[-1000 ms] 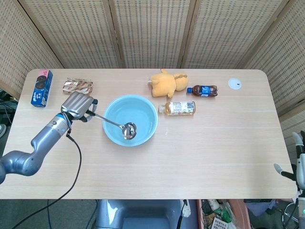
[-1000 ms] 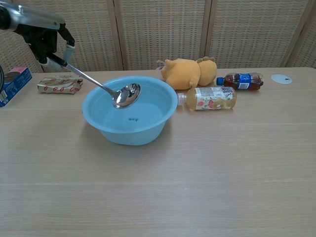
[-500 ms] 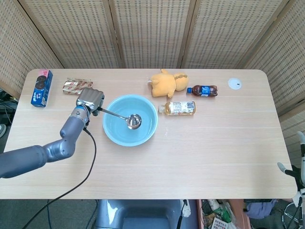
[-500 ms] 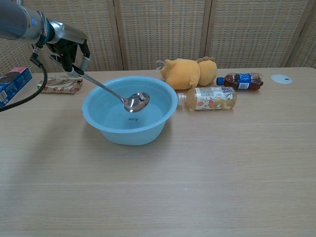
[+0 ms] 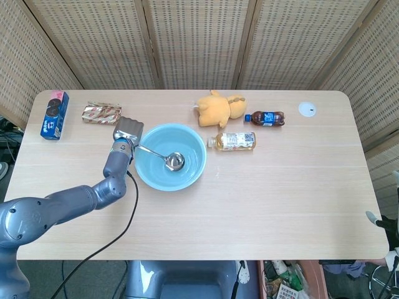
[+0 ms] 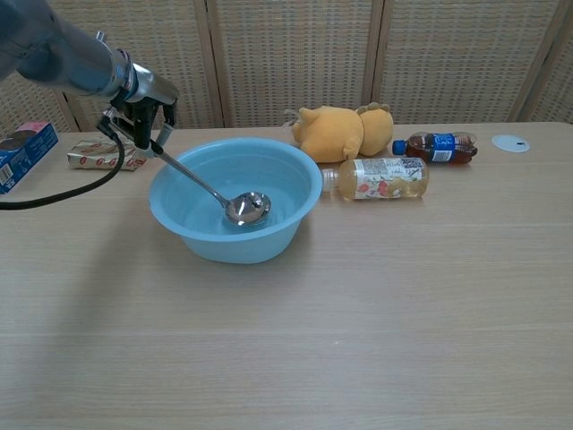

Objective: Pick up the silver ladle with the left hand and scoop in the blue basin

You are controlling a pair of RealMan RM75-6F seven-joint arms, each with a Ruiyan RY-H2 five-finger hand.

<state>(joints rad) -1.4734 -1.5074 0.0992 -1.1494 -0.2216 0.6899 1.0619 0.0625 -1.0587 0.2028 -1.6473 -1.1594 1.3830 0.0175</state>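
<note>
No wording can be read with certainty in either view. The blue cookie box [image 5: 55, 115] at the far left of the surface [image 5: 280, 199] carries pictures of round dark cookies and some print, too small to make out. The wrapped snack pack [image 5: 101, 113] beside it shows a red-and-white pattern with illegible lettering. The pale tea bottle [image 6: 378, 178] has a busy label with tiny print, and the dark soda bottle [image 6: 438, 147] wears a blue label; neither brand resolves. The white round disc [image 5: 306, 109] bears a small dark mark only.
</note>
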